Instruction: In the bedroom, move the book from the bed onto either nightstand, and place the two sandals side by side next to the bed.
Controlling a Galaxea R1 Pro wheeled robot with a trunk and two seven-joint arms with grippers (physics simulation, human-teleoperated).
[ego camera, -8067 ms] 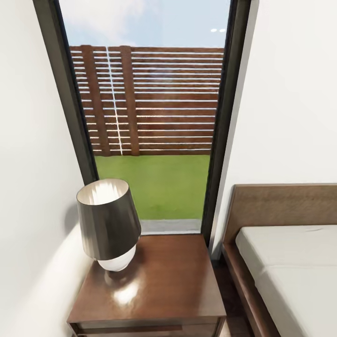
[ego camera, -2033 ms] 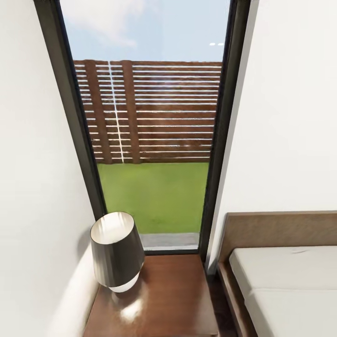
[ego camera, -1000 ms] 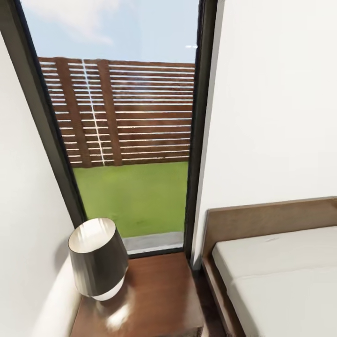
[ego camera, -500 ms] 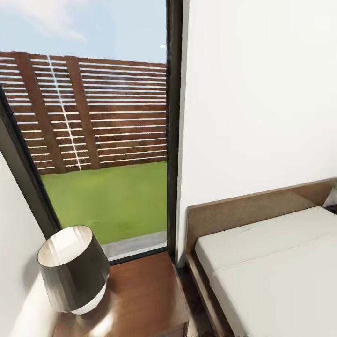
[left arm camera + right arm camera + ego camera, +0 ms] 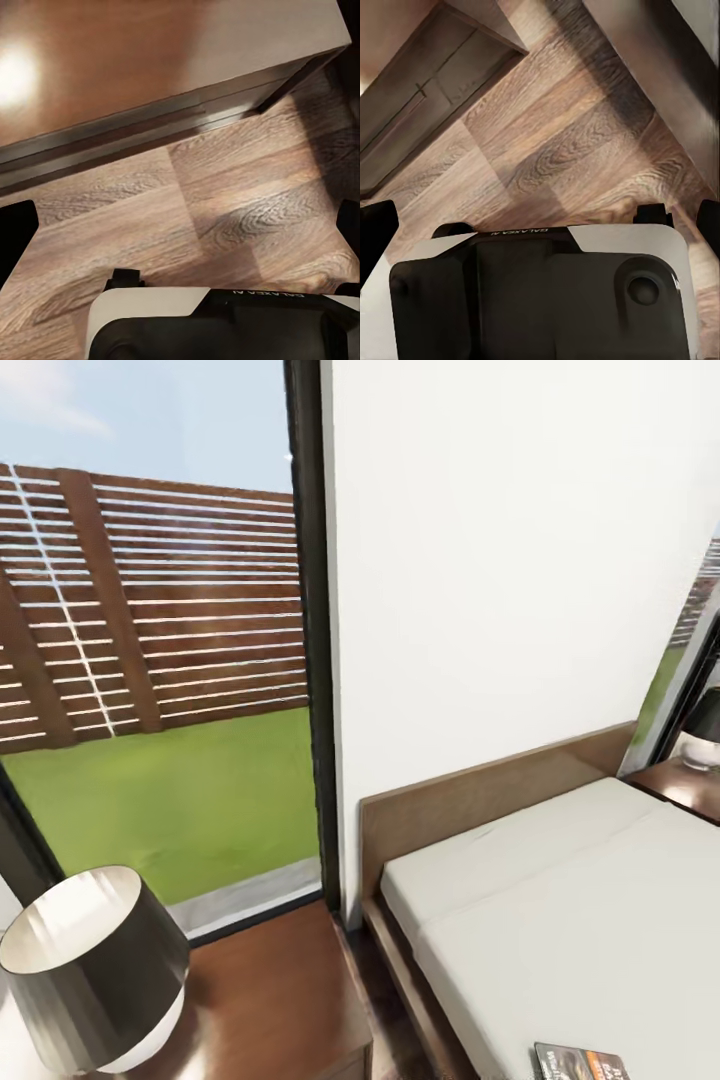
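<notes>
While the book (image 5: 582, 1063) lies on the bed (image 5: 560, 920) at lower right, you are at the approach; both grippers stand wide and empty, so reach next.

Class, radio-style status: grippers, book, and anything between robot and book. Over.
Left gripper and right gripper open, empty, over the wood floor. Book flat on the bed, near edge. Nightstand with lamp close beside; nothing on the book.

White-and-black base shell (image 5: 540, 292) with mirrored "GALAXEA" lettering and dark fingertips (image 5: 16, 236).
</notes>
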